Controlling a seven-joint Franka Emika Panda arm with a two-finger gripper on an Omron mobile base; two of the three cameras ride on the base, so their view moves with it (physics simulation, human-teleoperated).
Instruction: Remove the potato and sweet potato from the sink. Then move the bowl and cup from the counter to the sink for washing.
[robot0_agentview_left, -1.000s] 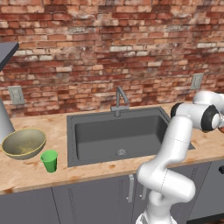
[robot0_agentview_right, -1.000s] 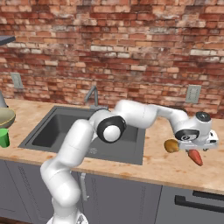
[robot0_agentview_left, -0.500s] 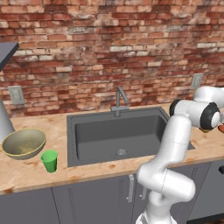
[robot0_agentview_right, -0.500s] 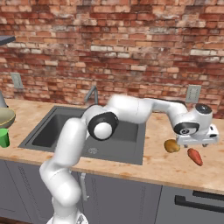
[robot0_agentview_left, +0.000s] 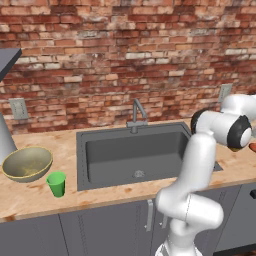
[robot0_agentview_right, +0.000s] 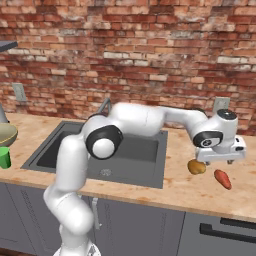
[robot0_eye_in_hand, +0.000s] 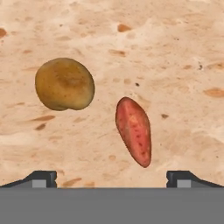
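Hand view is showing the gripper with its jaws spread wide, holding nothing and touching nothing. Right of the sink, on the counter, the potato is lying just beside the sweet potato, both below the fingertips.
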